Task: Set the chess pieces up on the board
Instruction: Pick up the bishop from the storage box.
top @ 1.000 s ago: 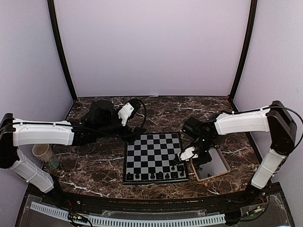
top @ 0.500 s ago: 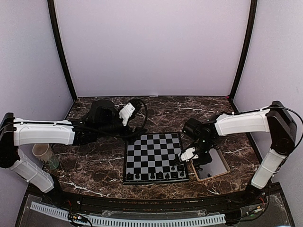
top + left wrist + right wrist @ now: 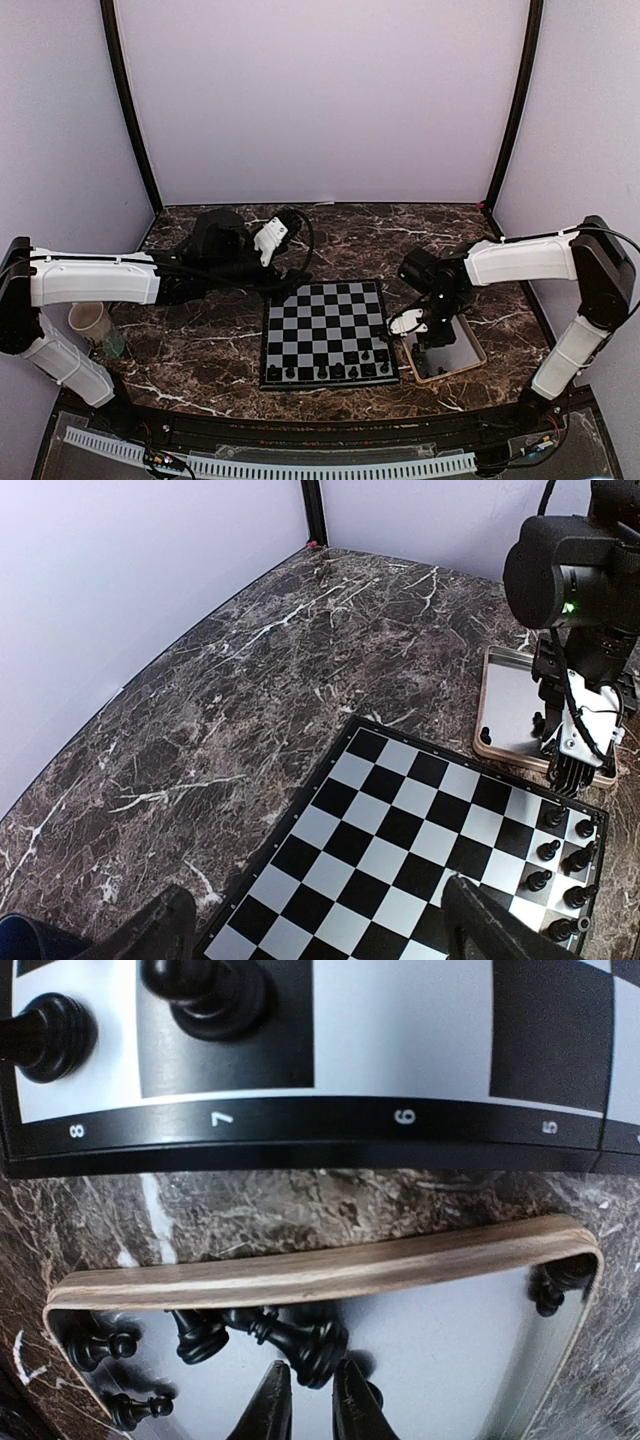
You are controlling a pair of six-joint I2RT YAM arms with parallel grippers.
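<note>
Chess pieces (image 3: 338, 371) stand in a row along the near edge of the board (image 3: 325, 320). A few more stand on the next row at its right end. From above they are so small and dark that I cannot tell which kind each one is.

More of them are in the tan-rimmed tray (image 3: 320, 1267). It sits on the table (image 3: 200, 340) just beside the board's right side, with a strip of bare table between them. In the right wrist view a bunch lie tipped over in one corner of the tray. They lie so close together that I cannot count them. One more sits alone in the other corner by the rim. Only a thin strip of the board shows in that view, and the two pieces on it are cut off by the top of the picture.

The right gripper (image 3: 311, 1370) hangs low over the bunch in the tray. Its fingers (image 3: 272, 1405) are close, with a thin gap between them, and nothing is in that gap. The tips are right by a piece lying on its side. I cannot tell if they touch it.

The left gripper (image 3: 320, 932) hovers near the board's far left corner. Its fingers are spread wide and hold nothing. Only their dark tips show, at the bottom of the left wrist view.

A pale cup (image 3: 90, 322) sits at the far left of the table, close by the left arm.
</note>
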